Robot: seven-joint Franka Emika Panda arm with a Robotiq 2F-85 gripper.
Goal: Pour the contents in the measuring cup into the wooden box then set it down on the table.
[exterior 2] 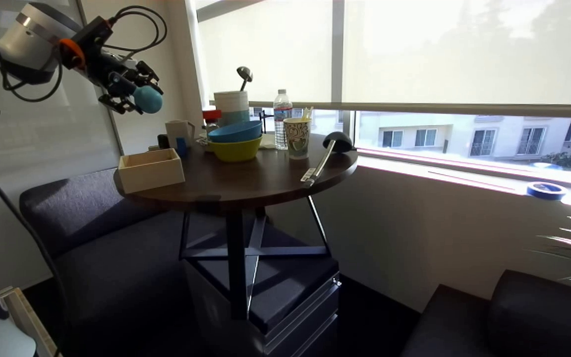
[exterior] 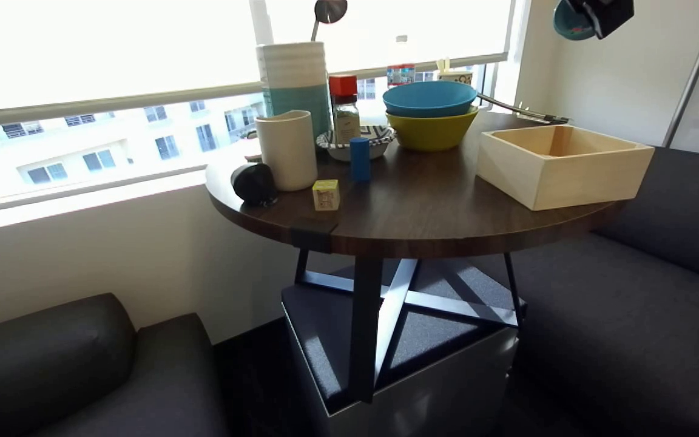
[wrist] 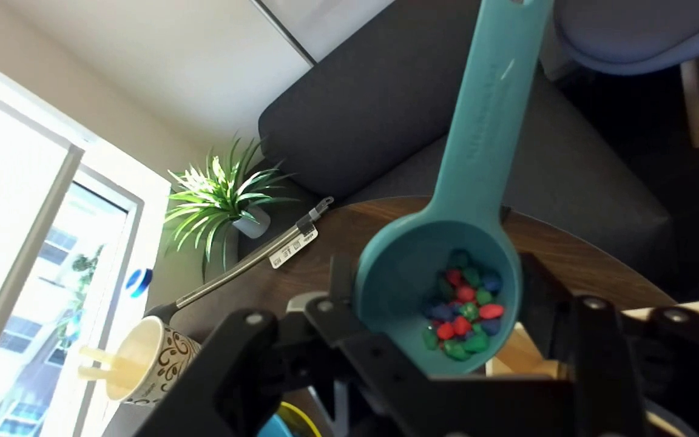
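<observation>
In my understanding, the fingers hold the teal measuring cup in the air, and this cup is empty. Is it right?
Not quite: the teal measuring cup is not empty. The wrist view shows small red, green and blue pebble-like pieces inside it. The fingers do hold it in the air, as you say.

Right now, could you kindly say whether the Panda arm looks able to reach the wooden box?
Probably yes: the tool holds the teal measuring cup higher than the round table, and nothing covers the open top of the wooden box.
</observation>
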